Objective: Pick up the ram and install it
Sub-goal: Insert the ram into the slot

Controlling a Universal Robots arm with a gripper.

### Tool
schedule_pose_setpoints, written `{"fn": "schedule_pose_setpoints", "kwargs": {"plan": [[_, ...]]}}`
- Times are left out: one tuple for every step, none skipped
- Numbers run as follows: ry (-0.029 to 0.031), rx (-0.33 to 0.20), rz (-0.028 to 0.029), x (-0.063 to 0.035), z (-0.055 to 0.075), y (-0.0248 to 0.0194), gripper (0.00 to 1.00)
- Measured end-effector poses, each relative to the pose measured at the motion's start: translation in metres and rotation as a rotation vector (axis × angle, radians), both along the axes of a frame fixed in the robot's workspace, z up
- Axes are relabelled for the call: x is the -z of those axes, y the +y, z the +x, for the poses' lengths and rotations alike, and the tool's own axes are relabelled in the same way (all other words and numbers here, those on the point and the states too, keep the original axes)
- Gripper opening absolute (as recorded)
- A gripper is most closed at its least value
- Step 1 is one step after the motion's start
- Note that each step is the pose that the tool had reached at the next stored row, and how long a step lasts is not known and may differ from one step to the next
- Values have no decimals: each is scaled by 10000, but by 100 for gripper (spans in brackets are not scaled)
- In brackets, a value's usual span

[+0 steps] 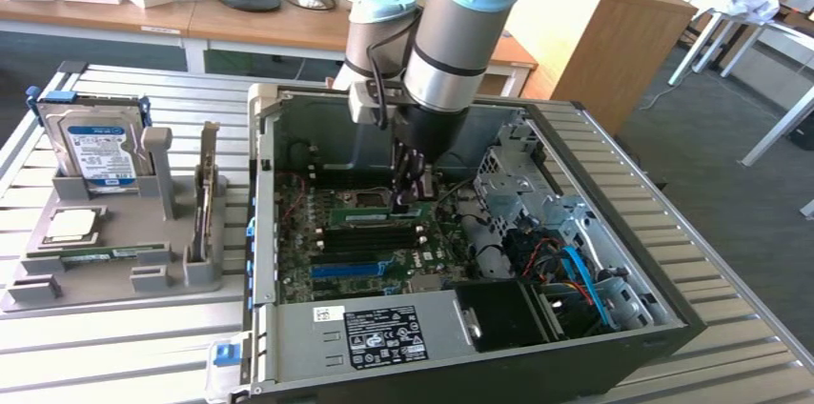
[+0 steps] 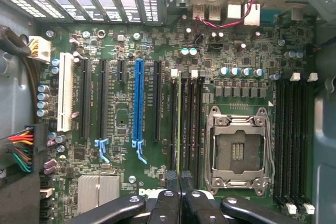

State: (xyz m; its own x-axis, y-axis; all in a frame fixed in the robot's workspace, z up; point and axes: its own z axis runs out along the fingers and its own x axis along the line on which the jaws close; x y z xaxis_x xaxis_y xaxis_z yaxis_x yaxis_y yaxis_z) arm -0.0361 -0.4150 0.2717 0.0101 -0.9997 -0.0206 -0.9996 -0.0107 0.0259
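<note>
Right now we are looking at the arm reaching down into an open computer case (image 1: pixel 674 328) lying on the slatted metal worktop (image 1: pixel 128 356). The end effector (image 1: pixel 410 199) is hanging just above the motherboard (image 1: pixel 324 261), beside the processor socket (image 1: pixel 365 198). In the wrist view we are seeing the end effector (image 2: pixel 180 182) with its black fingers (image 2: pixel 167 203) pressed nearly together, and the ram (image 2: pixel 180 119) is running edge-on as a thin greenish line straight into the narrow gap between them, so they appear to be gripping one end of it. The ram is standing upright along one of the black memory slots, between the socket (image 2: pixel 239 150) and the bright blue slot (image 2: pixel 138 98). In the exterior view we are seeing the ram (image 1: pixel 369 216) as a green strip lying along the slots, stretching from the fingers toward the exterior view's left. Close beside the case, on the exterior view's left, a grey holder (image 1: pixel 76 290) is carrying an upright hard drive (image 1: pixel 95 142).
</note>
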Motion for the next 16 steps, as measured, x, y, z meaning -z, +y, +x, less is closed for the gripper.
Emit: {"fn": "schedule_pose_setpoints", "kwargs": {"plan": [[0,-1,0,0,0,-7,11],[0,1,0,0,-1,-9,11],[0,1,0,0,0,-9,11],[0,1,0,1,0,-9,11],[1,0,-1,0,0,-9,11],[0,0,0,6,0,-9,11],[-1,-1,-1,15,0,-9,11],[-2,-1,1,25,0,-9,11],[-3,-2,0,35,1,-9,11],[-5,-2,-1,45,1,-9,11],[-6,-1,0,55,0,-9,11],[-6,-2,0,66,0,-9,11],[-7,-1,-1,77,0,-9,11],[-8,-1,0,88,0,-9,11],[-8,-1,-1,99,0,-9,11],[-8,-1,-1,109,0,-9,11]]}}
